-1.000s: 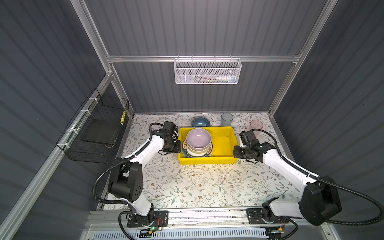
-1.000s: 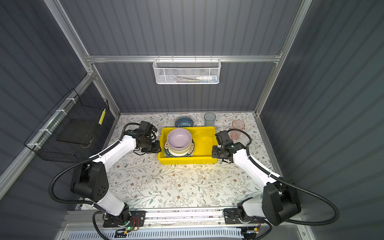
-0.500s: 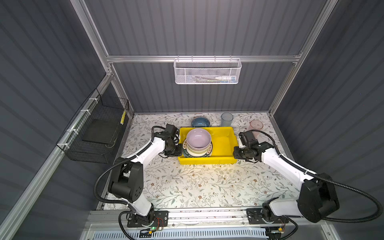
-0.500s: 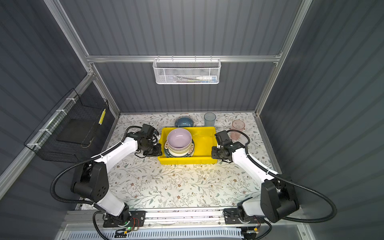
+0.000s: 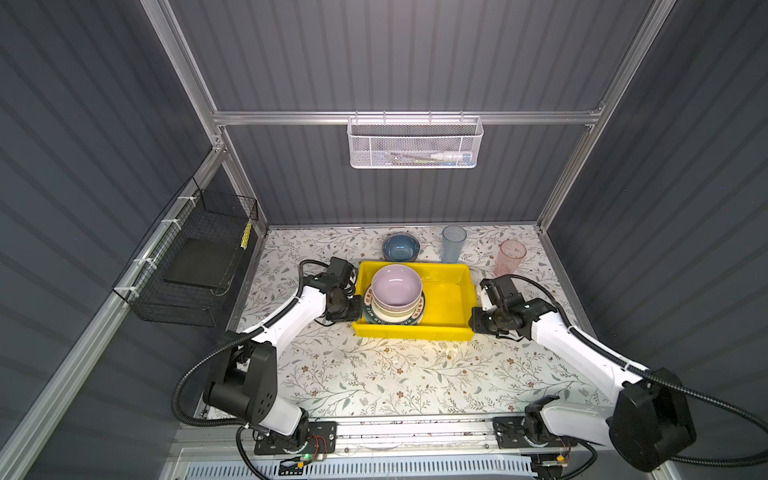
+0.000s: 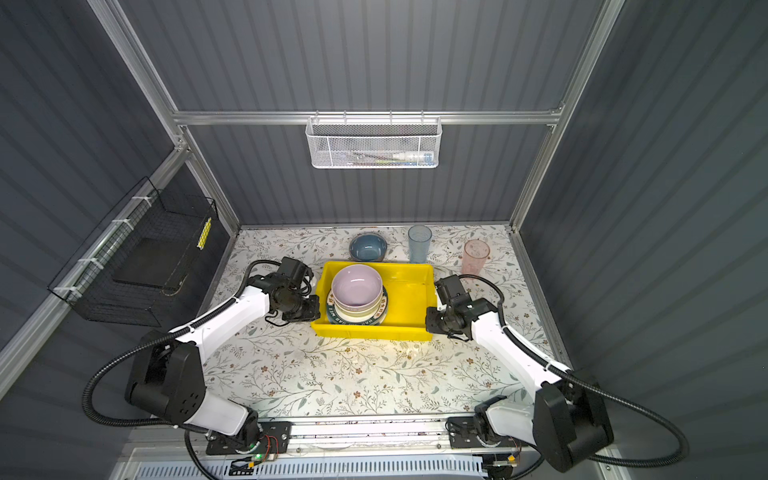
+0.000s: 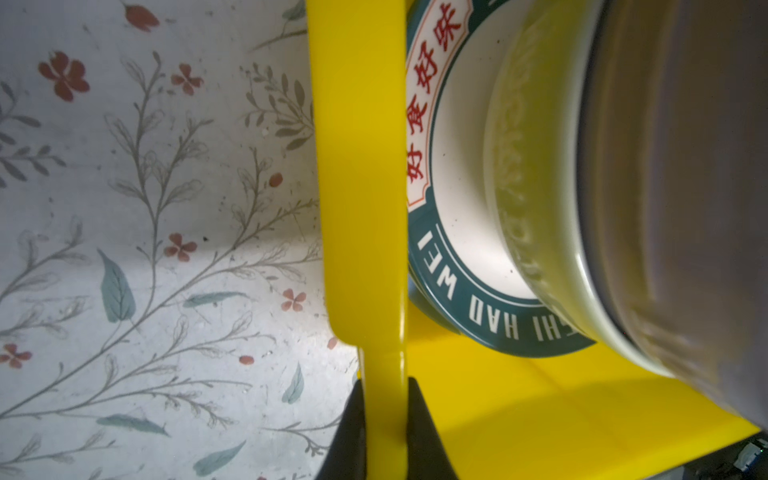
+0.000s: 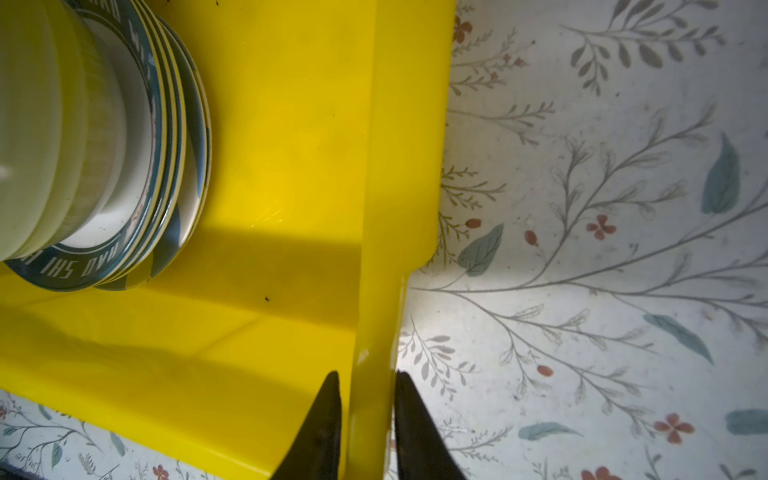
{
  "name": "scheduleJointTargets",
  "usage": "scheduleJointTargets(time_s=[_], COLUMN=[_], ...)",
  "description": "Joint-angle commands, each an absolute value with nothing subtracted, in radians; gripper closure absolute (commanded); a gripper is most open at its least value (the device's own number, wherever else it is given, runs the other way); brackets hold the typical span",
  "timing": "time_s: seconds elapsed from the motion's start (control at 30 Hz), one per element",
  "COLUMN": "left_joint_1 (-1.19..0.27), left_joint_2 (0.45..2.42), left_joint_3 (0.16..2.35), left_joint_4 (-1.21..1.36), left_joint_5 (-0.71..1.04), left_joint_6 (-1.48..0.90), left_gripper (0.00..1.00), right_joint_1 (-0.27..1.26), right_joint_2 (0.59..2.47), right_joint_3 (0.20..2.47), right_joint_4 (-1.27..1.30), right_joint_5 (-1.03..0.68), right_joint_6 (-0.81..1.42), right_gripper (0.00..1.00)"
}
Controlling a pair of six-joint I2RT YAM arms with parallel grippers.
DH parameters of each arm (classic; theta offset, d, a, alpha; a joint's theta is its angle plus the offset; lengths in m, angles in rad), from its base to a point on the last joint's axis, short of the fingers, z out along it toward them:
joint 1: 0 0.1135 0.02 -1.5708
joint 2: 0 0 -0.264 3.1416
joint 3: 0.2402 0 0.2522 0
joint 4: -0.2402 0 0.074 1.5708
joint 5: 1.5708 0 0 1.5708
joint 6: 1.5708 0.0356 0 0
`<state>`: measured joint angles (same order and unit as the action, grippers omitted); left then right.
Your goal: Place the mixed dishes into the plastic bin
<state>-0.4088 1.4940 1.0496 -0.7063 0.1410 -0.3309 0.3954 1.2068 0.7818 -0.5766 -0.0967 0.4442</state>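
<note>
1 yellow bin [image 5: 446,305] is seen mid-table, holding 1 stack: 1 lilac bowl [image 5: 396,286] on 1 pale green bowl [image 7: 540,208] on 3 plates [image 8: 174,137]. 1 blue bowl [image 5: 400,247], 1 blue tumbler [image 5: 453,244] and 1 pink tumbler [image 5: 509,257] are stood on the table [image 5: 374,374] behind it. The bin's left wall is clamped by the left gripper [image 7: 384,415]; its right wall is straddled closely by the right gripper [image 8: 365,395], though a firm grip cannot be told.

Inside the yellow bin [image 5: 415,332], the right half is free; a dish stack [image 5: 397,286] fills the left. Behind stand a bowl [image 5: 400,246], blue tumbler [image 5: 453,243], pink tumbler [image 5: 510,257].
</note>
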Motion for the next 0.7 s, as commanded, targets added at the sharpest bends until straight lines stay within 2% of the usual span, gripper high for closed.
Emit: scheduleJointTargets(time_s=[0.0, 0.33, 0.67], left_joint_1=[-0.434, -0.470, -0.474], left_joint_2=[1.420, 1.274, 1.170], left_joint_3=[0.996, 0.860, 0.776], left_joint_4=[-0.808, -0.824, -0.832], left_joint_5=[0.169, 0.208, 0.242], left_joint_6=[-0.368, -0.468, -0.514], left_gripper=[0.91, 0.91, 0.90], right_joint_1=[0.407, 0.445, 0.477], right_joint_2=[1.153, 0.987, 0.918], right_joint_3=[0.735, 0.713, 0.661], right_joint_4=[-0.631, -0.783, -0.828], right_joint_5=[-0.147, -0.144, -0.137], right_joint_6=[0.481, 0.562, 0.631], right_gripper=[0.77, 0.77, 0.77])
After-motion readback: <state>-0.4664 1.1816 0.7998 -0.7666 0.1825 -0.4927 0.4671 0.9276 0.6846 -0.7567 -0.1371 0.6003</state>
